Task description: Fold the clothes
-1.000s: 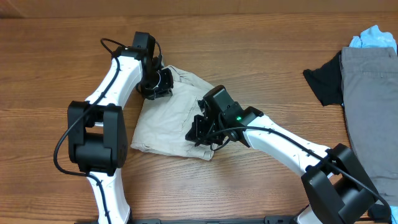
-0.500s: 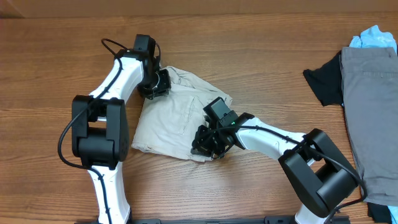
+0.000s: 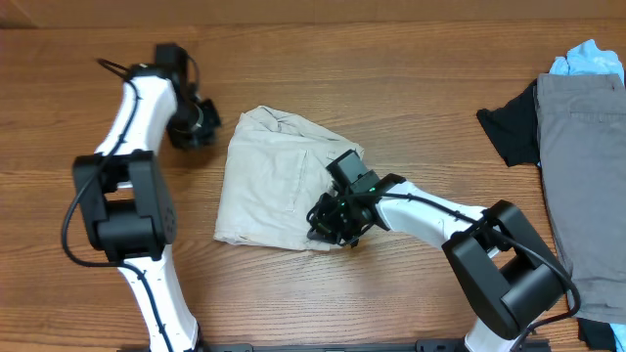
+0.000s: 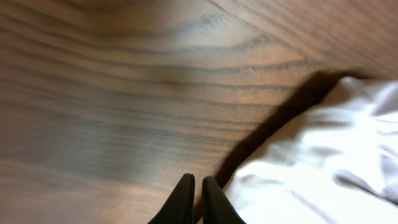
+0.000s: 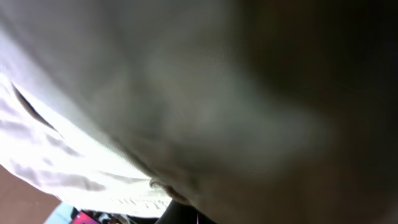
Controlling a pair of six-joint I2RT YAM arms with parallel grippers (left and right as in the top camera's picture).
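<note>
The cream-beige trousers (image 3: 269, 181) lie folded in a compact heap in the middle of the table. My left gripper (image 3: 199, 122) is shut and empty over bare wood, just left of the trousers' top edge. The left wrist view shows its closed fingers (image 4: 196, 186) beside the pale cloth (image 4: 323, 162). My right gripper (image 3: 333, 223) sits at the trousers' lower right corner. In the right wrist view the cloth (image 5: 186, 93) fills the frame and drapes over the fingers, which appear shut on it.
Grey trousers (image 3: 587, 176) lie along the right edge, with a black garment (image 3: 509, 132) beside them and a light blue cloth (image 3: 587, 59) at the far right corner. Bare wood surrounds the cream trousers.
My left gripper let go of the trousers' top left corner and moved left onto bare wood. The right gripper stayed at the lower right corner.
</note>
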